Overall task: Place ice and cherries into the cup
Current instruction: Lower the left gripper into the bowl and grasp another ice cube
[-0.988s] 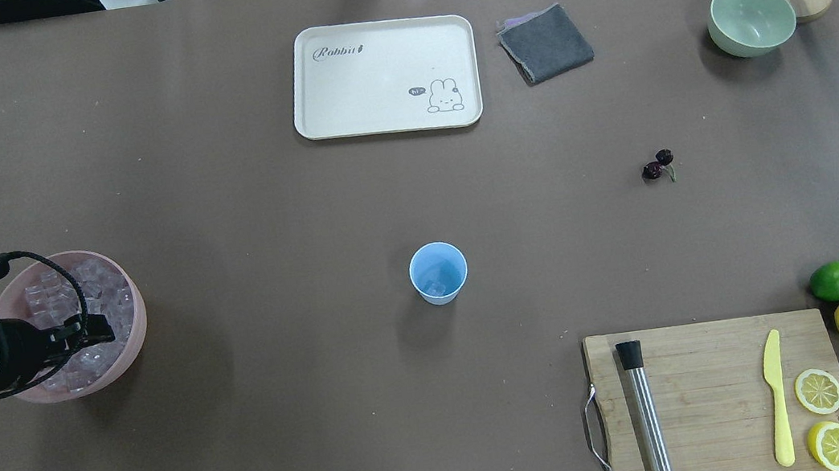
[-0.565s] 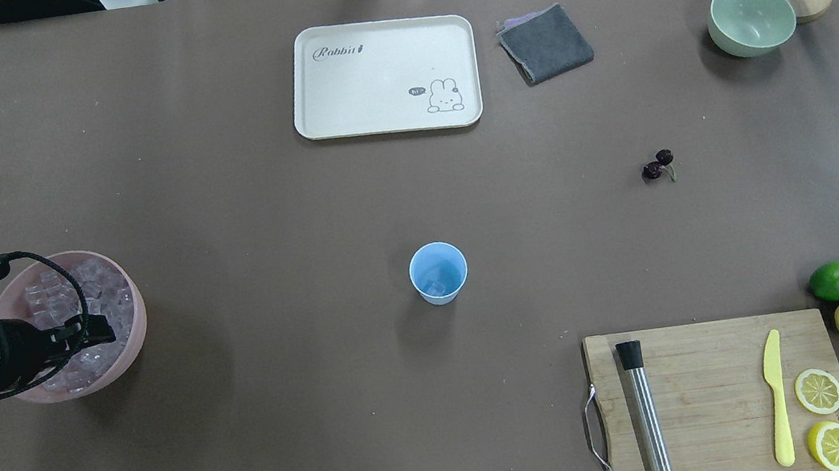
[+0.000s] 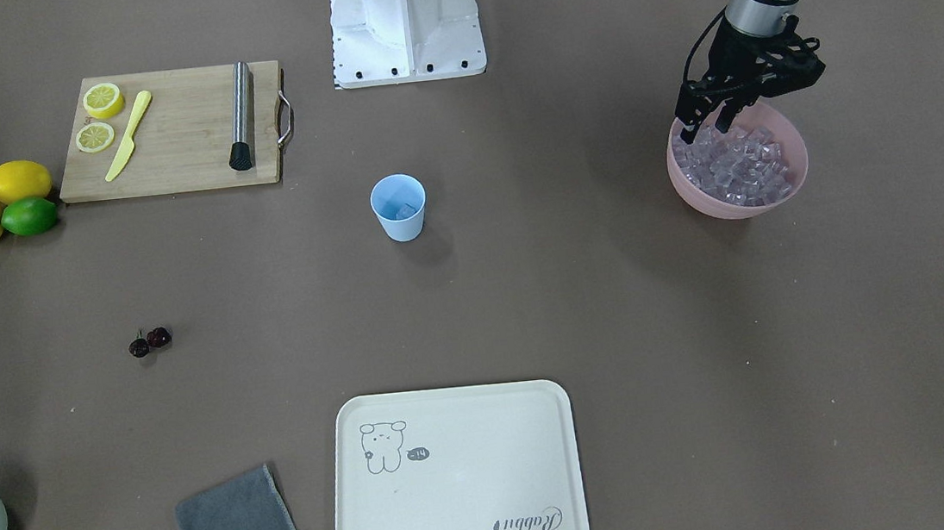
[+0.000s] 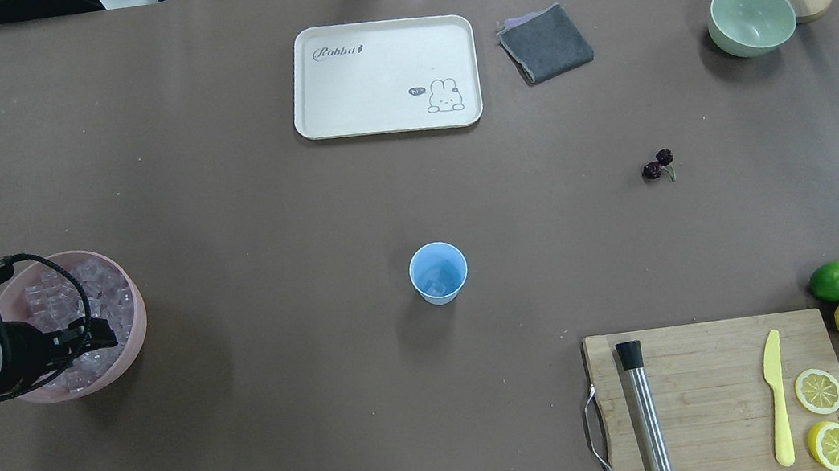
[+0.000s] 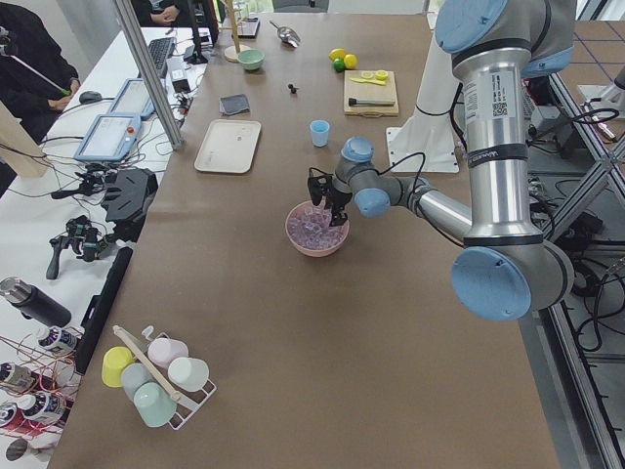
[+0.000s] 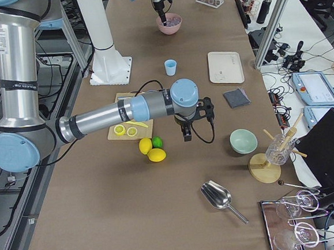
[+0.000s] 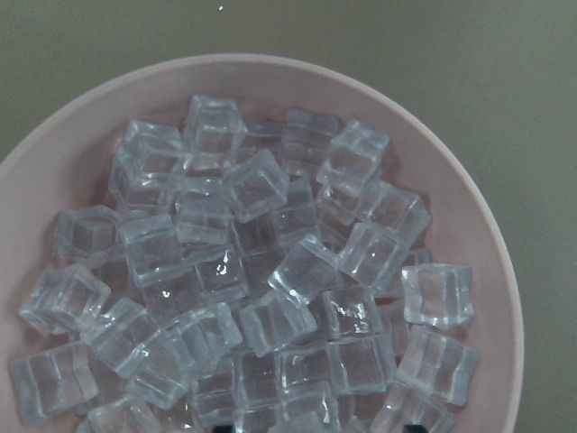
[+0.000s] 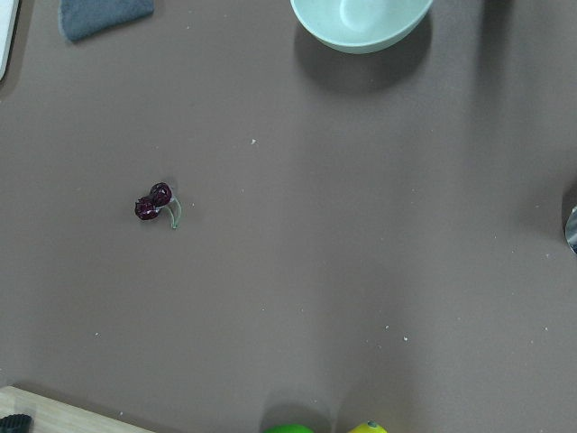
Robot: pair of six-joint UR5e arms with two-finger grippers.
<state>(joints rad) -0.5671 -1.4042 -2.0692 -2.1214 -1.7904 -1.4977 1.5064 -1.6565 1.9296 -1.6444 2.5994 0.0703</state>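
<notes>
Overhead exterior view: the light-blue cup (image 4: 438,273) stands upright near the middle of the tabletop (image 4: 262,207), and at least one clear cube lies in its bottom. The pink bowl (image 4: 135,305) sits well apart at the cup's 9 o'clock, heaped with ice (image 4: 101,281). The left end effector (image 3: 705,130) hangs over the bowl's 5 o'clock side with its fingers spread apart and nothing between them. Its tips are down at the top of the pile; whether they touch a cube cannot be told. The left wrist view shows little but cubes and pink rim. The cherries (image 4: 657,165) lie on the bare tabletop at the cup's 2 o'clock, well apart from it, with their stems joined. In the right wrist view they show at 9 o'clock of centre. The right end effector (image 6: 186,134) hovers above the tabletop just beside the lime (image 6: 157,142). Its fingers are apart.
</notes>
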